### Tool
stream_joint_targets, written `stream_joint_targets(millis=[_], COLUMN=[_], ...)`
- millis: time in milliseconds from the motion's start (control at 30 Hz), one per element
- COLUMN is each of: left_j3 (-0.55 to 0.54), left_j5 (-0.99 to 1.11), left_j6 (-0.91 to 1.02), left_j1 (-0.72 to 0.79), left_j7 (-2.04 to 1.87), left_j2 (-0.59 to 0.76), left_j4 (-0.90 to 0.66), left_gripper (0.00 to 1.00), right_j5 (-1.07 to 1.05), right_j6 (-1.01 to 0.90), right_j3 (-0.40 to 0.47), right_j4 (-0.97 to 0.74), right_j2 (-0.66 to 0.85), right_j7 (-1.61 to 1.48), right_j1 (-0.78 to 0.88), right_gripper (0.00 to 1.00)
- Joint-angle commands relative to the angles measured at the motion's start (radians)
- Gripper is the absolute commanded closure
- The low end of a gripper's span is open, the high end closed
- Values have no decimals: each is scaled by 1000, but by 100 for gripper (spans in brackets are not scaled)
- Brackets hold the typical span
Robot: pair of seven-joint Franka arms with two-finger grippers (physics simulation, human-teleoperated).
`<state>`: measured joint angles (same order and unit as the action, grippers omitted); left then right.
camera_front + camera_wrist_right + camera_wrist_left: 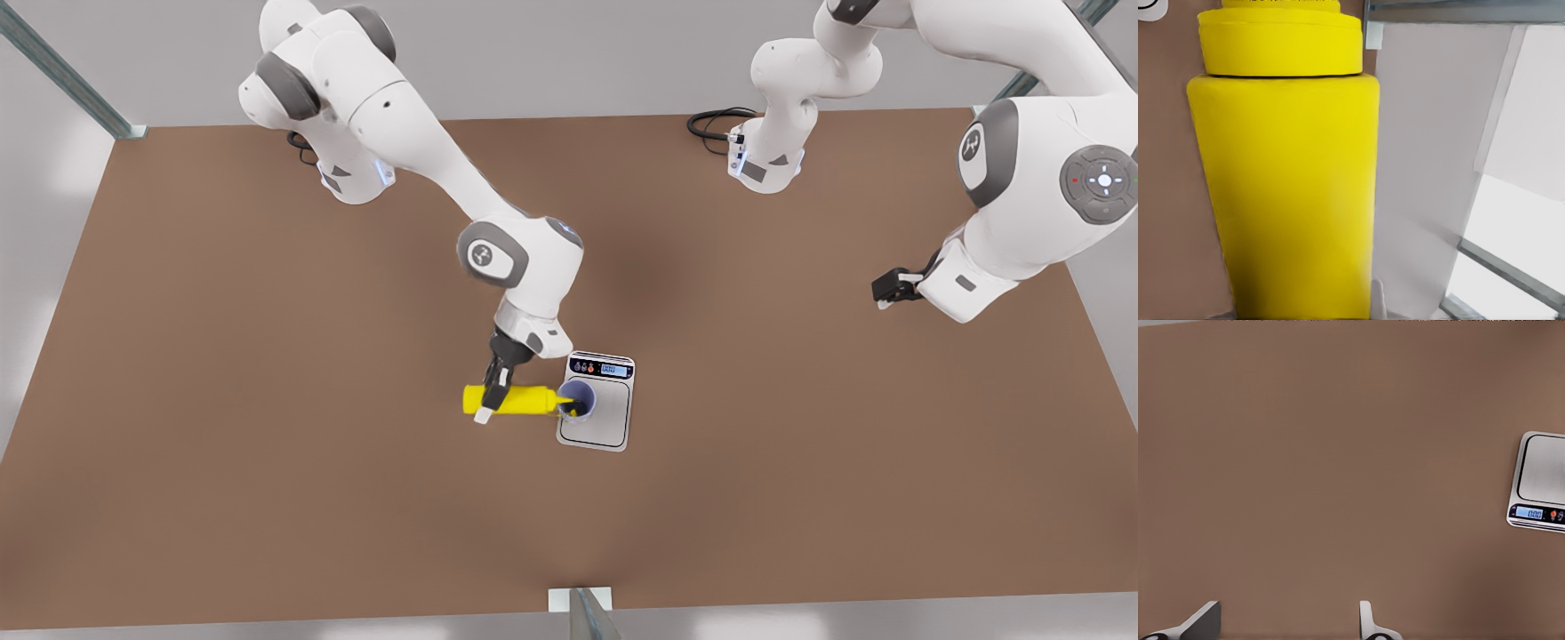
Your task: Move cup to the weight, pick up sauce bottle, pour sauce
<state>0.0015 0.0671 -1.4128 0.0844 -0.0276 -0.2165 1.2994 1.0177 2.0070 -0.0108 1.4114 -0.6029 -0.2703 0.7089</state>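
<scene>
On the brown table (267, 444), the right tool (494, 384) is clamped across the body of the yellow sauce bottle (507, 400), one finger on each side. The bottle is tipped flat, lying horizontal above the table, with its pointed nozzle reaching toward the front view's right and into the mouth of the cup (578, 400). In the right wrist view the bottle (1288, 193) rises close before the camera, its broad cap collar beyond the body.

The lavender-blue cup stands upright on the square plate of the silver-grey weight (597, 402), toward the plate's edge at the front view's left, nearest the bottle. The weight's dark display strip with its lit panel and buttons lies at the edge farther from the camera in the front view. No separate drops of sauce can be made out at the nozzle or in the cup's dark inside.

The left tool (892, 288) waits well apart at the front view's right, raised above the table. In the left wrist view its fingers (1368, 623) are spread with nothing between them (1288, 623), and the weight (1541, 480) sits at a distance on the bare table, its display reading a number.
</scene>
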Motion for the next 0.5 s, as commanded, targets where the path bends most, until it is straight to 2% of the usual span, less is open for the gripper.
stream_joint_targets(millis=[0, 467], left_j3=[0, 0], left_j5=[0, 0], left_j6=[0, -1], left_j1=[0, 12], left_j7=[0, 0], left_j2=[0, -1], left_j4=[0, -2], left_gripper=[0, 0], right_j5=[25, 400], right_j6=[-10, -215], right_j3=[0, 0], right_j4=[0, 1], right_j2=[0, -115], right_j7=[3, -12], right_j1=[0, 112], right_gripper=[45, 45])
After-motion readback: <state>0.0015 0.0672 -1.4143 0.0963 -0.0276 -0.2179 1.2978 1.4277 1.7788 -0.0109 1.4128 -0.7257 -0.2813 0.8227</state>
